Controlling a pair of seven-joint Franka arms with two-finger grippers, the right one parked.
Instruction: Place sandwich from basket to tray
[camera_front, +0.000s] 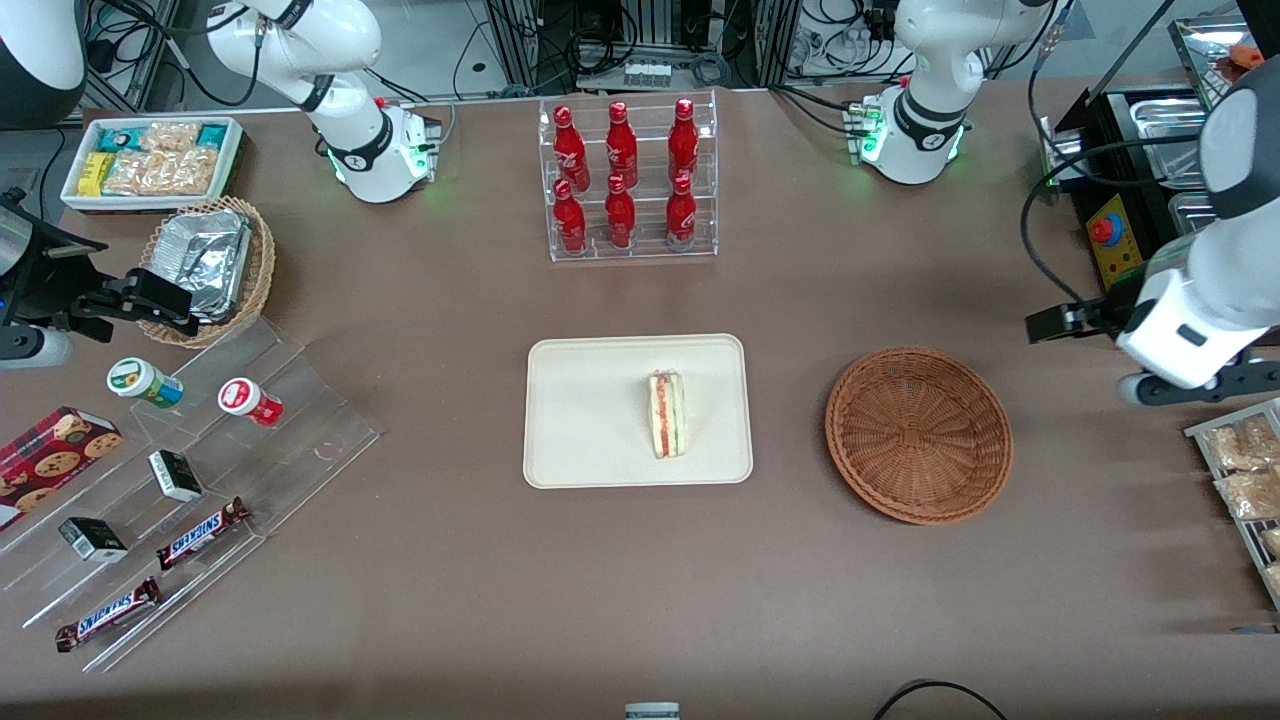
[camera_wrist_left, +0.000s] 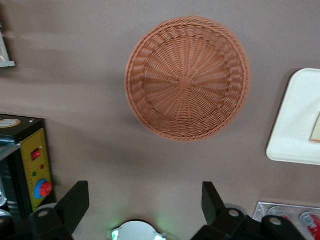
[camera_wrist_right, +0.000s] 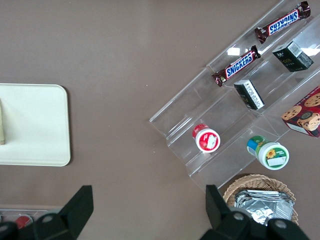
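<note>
With hand (camera_wrist_left: 145, 205) open, sandwich (camera_front: 667, 414) on tray (camera_front: 590, 400)

Even overhead light is washing the table (camera_front: 420, 600); soft shadows are pooling beside the basket (camera_front: 918, 434); gripper (camera_wrist_left: 145, 202) is hanging above it, open, slightly blurred.

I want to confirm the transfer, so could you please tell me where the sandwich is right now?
In the front view the sandwich lies on the tray, on the part nearest the empty basket. The open claw hangs over bare table beside that basket.

The brown table (camera_front: 450, 600) carried the tray (camera_front: 590, 420), basket (camera_front: 918, 435), bottle rack (camera_front: 632, 180) and stepped acrylic display (camera_front: 180, 500); the gripper (camera_wrist_left: 145, 202) hung open above it.
</note>
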